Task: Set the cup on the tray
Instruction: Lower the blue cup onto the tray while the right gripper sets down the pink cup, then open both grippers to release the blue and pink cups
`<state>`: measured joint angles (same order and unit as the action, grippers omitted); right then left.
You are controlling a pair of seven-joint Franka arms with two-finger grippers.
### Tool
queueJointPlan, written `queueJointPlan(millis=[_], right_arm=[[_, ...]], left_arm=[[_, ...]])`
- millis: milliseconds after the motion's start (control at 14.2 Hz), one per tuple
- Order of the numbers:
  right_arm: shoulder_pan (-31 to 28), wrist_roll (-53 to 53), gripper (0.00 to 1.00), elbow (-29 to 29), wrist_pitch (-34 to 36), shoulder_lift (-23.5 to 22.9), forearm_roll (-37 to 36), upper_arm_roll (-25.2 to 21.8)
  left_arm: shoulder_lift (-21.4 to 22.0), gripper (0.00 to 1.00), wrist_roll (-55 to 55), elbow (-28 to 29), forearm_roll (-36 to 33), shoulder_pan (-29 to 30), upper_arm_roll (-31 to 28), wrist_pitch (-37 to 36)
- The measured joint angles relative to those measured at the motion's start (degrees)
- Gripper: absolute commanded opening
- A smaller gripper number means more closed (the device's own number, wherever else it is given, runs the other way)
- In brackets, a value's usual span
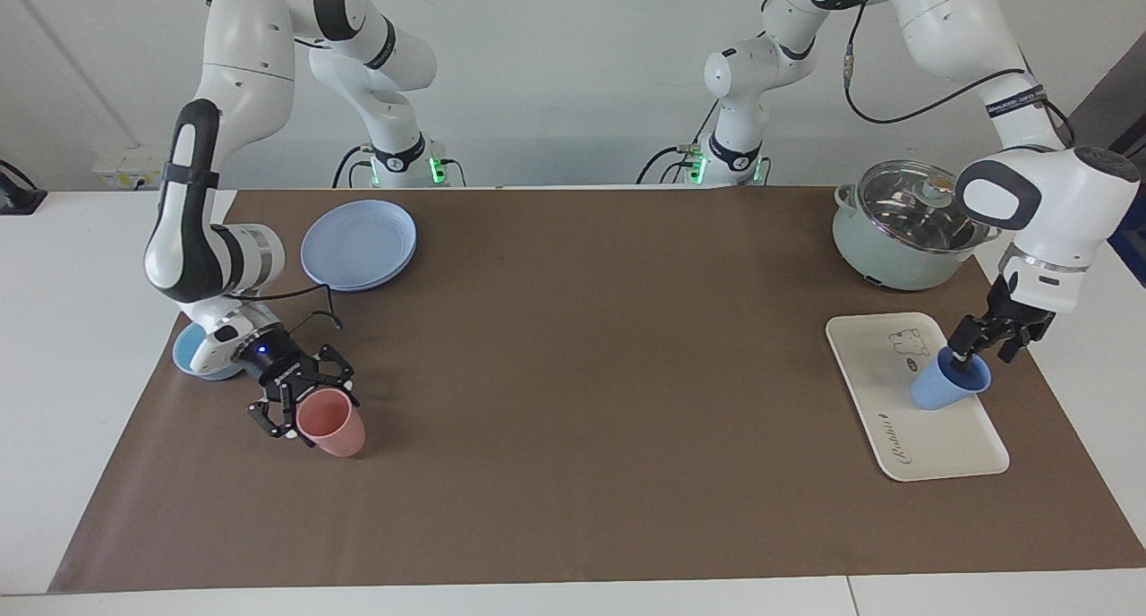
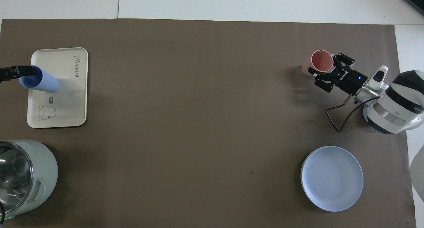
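The periwinkle-blue cup (image 1: 940,390) (image 2: 44,83) stands on the cream tray (image 1: 895,392) (image 2: 66,98), near the tray's edge at the left arm's end of the table. My left gripper (image 1: 983,358) (image 2: 25,70) is over the cup's rim and open. One finger reaches into the cup's mouth and the other stands outside it. At the right arm's end, my right gripper (image 1: 300,410) (image 2: 326,72) is shut on the rim of a pink cup (image 1: 336,428) (image 2: 320,60), low at the brown mat.
A round blue plate (image 1: 358,231) (image 2: 332,178) lies close to the right arm's base. Under the right arm sits a light-blue bowl (image 1: 192,356). A pale green pot with a glass lid (image 1: 909,226) (image 2: 20,178) stands between the tray and the robots.
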<state>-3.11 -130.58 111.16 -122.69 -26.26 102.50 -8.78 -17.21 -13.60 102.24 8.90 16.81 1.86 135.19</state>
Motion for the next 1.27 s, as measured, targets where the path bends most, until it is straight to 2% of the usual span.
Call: queueJointPlan(millis=[212,423,494,564,635,846,1058,1270], right_arm=[[0.11,-0.60,0.00,0.04,-0.14,-0.12,0.00,0.00],[0.47,-3.31,0.00,1.31,-0.21,-0.15,0.63,0.00],[0.55,-4.19,0.45,1.75,-0.21,-0.15,1.13,0.01],[0.57,-4.59,0.96,1.98,-0.21,-0.15,1.38,0.01],[0.57,-4.66,1.00,1.99,-0.21,-0.15,1.47,0.01],[0.56,-4.70,1.00,1.91,-0.09,-0.10,1.56,0.01],[0.55,-4.70,1.00,1.72,0.05,0.66,1.66,0.01],[0.55,-4.70,1.00,1.63,0.03,2.75,1.66,0.00]], left_arm=[[0.11,1.00,-0.03,-7.99,-4.02,-0.33,0.44,-12.69],[0.20,1.00,0.00,-15.96,-6.67,-3.26,0.62,-27.78],[0.22,1.00,0.02,-18.19,-8.48,-4.69,0.65,-32.30],[0.24,1.00,0.09,-20.13,-10.57,-6.42,0.69,-36.40],[0.25,1.00,0.23,-21.66,-12.65,-8.33,0.72,-39.68],[0.65,1.00,4.07,-24.08,-16.09,-13.35,1.06,-45.69],[3.15,1.00,11.10,-24.47,-16.33,-14.46,4.33,-46.76],[7.63,1.00,14.30,-22.58,-16.28,-14.98,7.55,-47.22]])
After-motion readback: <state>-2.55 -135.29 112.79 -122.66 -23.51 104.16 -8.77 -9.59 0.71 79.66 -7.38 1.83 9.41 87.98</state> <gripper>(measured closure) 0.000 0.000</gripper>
